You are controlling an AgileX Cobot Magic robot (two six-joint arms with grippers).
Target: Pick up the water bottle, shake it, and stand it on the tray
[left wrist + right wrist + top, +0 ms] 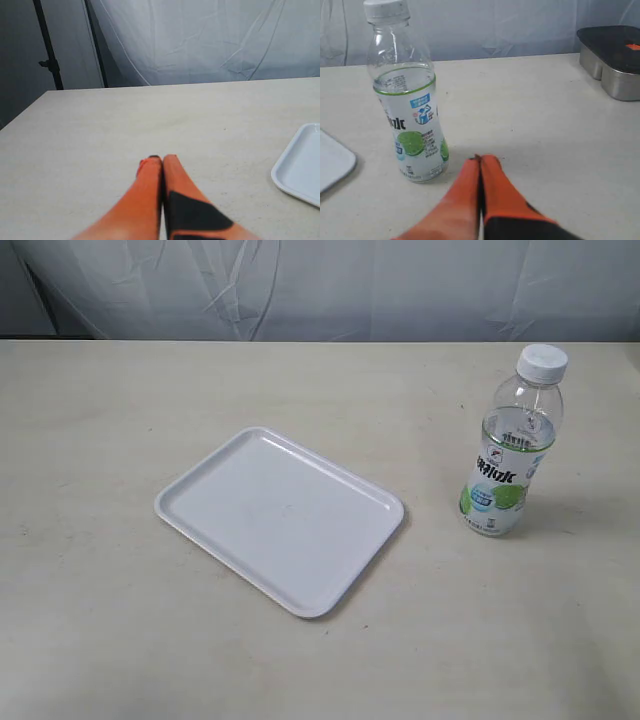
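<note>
Only the right wrist view shows a metal container. The right gripper, fingers pressed together, points nearly level above the table, short of the upright water bottle. The left gripper, likewise pressed together, points nearly level toward bare table left of the tray.

We count one water bottle, topped by one white cap, and one tray, on a single tabletop. We count two claws, one in each wrist view: the left claw and the right claw, each with two orange fingers. We see one metal box with a dark top in the right wrist view.
</note>
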